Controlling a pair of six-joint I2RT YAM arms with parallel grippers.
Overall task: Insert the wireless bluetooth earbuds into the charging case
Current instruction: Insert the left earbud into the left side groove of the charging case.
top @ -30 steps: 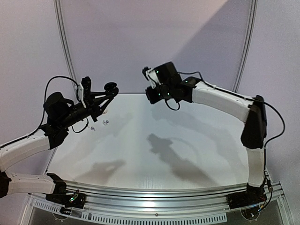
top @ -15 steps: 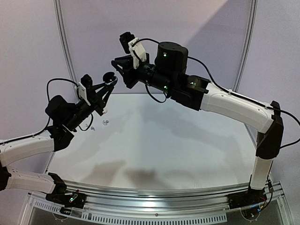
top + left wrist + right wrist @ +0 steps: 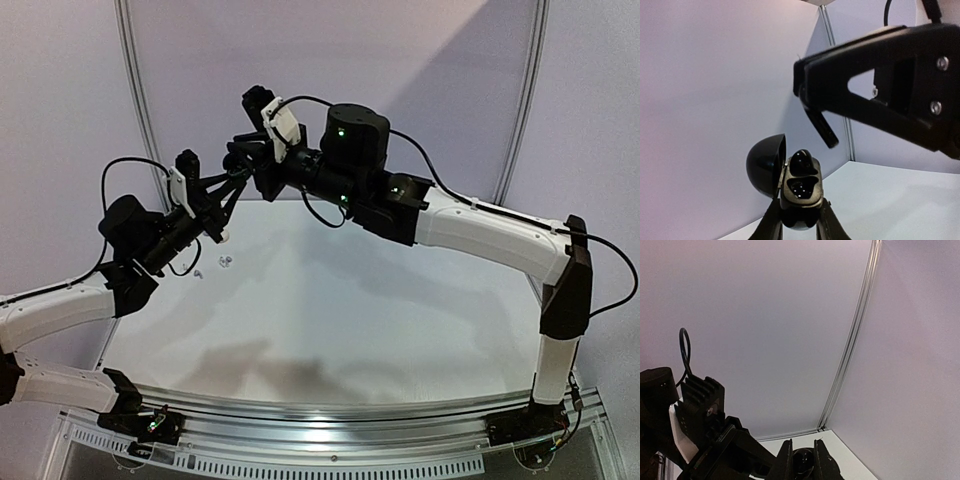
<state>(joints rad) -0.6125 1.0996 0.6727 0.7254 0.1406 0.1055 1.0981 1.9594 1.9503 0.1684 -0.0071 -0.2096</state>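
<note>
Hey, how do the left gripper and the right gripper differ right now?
The left gripper clamps the open black charging case; the right gripper pinches something far smaller and dark, seemingly an earbud. The left gripper reaches up from below; the right gripper hangs above it. Both are held off the table, close together.
</note>
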